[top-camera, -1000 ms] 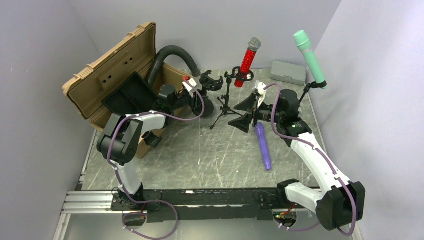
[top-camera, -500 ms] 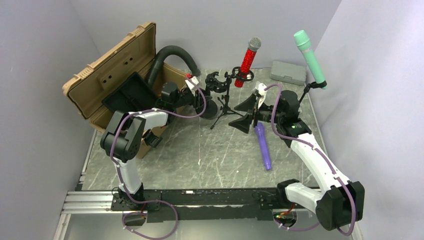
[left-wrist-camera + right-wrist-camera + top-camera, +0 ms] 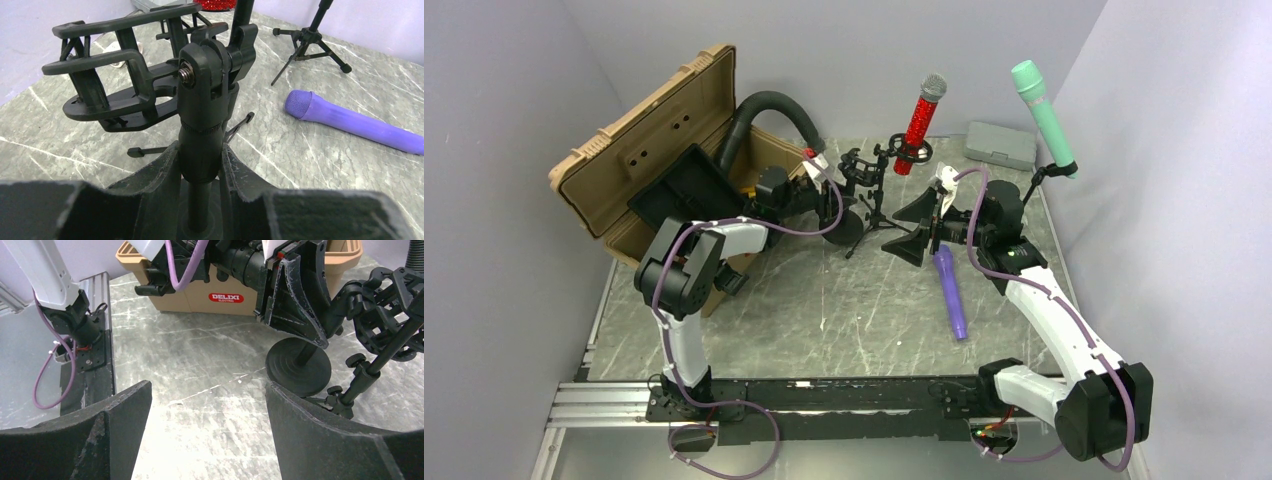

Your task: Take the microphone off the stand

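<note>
Removal looks finished: the purple plastic microphone (image 3: 951,293) lies on the grey marbled surface (image 3: 824,310), apart from the black round-based stand (image 3: 202,90). Your left fingers (image 3: 150,185) clamp its post; your right fingers (image 3: 325,440) are wide apart, empty. Next, I think, release the stand gently.

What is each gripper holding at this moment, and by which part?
The left gripper is shut on the black stand, at the thick neck under its top joint. The right gripper is open and holds nothing.

You shifted the left gripper (image 3: 200,167), clamped on the stand (image 3: 852,226), rightward. Its mount (image 3: 860,166) now sits just beside the tripod (image 3: 877,214).
</note>
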Controlling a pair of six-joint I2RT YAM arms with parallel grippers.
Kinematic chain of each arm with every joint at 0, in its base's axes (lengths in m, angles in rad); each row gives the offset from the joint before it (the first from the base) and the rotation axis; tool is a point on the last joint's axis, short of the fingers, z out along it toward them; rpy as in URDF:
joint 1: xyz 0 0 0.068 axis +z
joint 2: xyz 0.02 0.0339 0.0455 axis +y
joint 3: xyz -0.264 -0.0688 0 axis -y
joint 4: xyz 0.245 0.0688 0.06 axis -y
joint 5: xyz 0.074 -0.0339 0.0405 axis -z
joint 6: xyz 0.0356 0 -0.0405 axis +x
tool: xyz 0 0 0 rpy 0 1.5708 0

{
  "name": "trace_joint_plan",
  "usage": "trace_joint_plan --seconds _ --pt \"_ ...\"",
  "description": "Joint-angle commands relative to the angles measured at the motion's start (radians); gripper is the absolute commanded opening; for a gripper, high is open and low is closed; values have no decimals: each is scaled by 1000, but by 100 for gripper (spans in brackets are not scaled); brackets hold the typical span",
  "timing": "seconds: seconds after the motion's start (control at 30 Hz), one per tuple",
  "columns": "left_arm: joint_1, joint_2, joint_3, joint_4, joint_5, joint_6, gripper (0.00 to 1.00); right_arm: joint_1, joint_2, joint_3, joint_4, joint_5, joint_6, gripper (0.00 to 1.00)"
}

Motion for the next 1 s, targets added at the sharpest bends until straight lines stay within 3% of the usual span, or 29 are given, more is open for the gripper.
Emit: trace_joint_plan --seconds 0.0,0.5,0.97 --pt "-19 15 30 66 37 -21 0 -4 -11 -4 50 -25 -4 86" --pt "-34 54 99 51 50 -67 0 -12 -5 -14 66 -25 0 86" --pt "-37 14 72 33 14 -56 0 -16 -15 -23 74 -30 1 86"
